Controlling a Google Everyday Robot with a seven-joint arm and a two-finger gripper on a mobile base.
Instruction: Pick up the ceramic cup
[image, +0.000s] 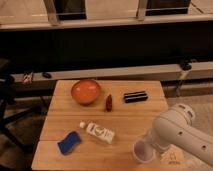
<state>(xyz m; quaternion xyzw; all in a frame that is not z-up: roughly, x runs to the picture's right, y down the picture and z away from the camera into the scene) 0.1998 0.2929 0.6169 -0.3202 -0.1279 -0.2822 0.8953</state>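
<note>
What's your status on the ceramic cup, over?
Claw open, raised near the ceramic cup, table's near right corner. Cup upright, not lifted. White tube and blue sponge off to its left, clear.

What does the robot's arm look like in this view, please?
The arm is white, built of thick, rounded, smooth segments with a bulbous joint and a few small dark dots on its shell; no cables show. The gripper is at its lower end, near the ceramic cup, mostly hidden by the arm, so its looks cannot be described.

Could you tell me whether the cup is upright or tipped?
Upright: the cup shows its round mouth facing up; the gripper is near it.
</note>
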